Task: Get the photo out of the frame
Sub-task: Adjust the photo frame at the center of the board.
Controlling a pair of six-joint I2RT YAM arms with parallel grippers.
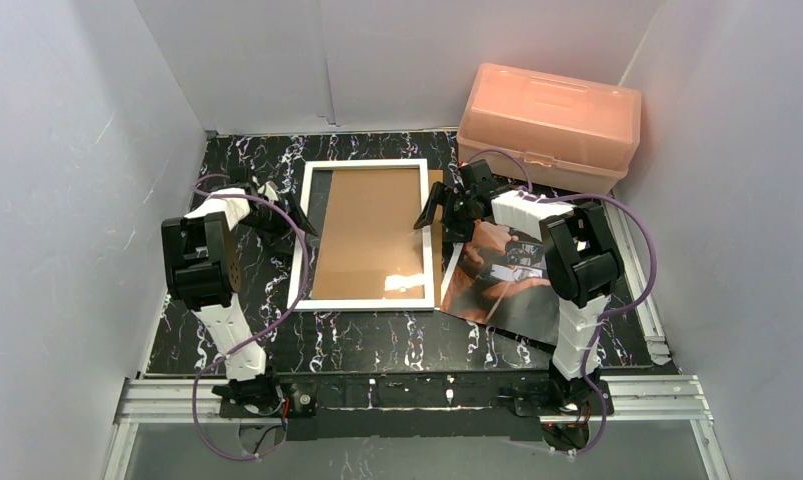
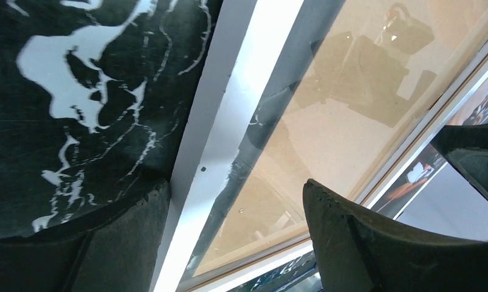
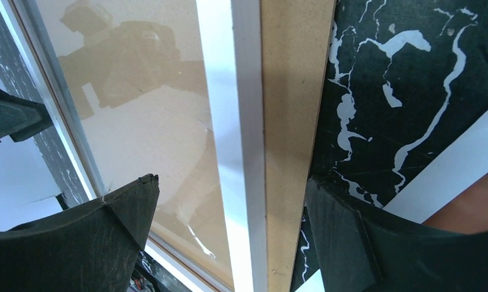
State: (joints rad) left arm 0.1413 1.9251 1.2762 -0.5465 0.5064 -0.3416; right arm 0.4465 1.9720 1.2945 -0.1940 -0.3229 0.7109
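Observation:
The frame (image 1: 362,303) lies flat in the middle of the table, its white border around glass with a plain brown backing board (image 1: 367,235) showing through. The photo (image 1: 497,275), dark reddish-brown, lies on the table to the right of the frame, partly under my right arm. My left gripper (image 1: 295,215) stands open astride the frame's left rail (image 2: 229,109), one finger over the table, the other over the glass. My right gripper (image 1: 439,210) stands open astride the right rail (image 3: 229,91), where a strip of the brown board (image 3: 290,121) sticks out past the border.
A pink plastic box (image 1: 549,125) stands at the back right, close behind my right gripper. Grey walls close in the black marbled table (image 1: 397,340) on three sides. A metal rail runs along the right edge (image 1: 637,270).

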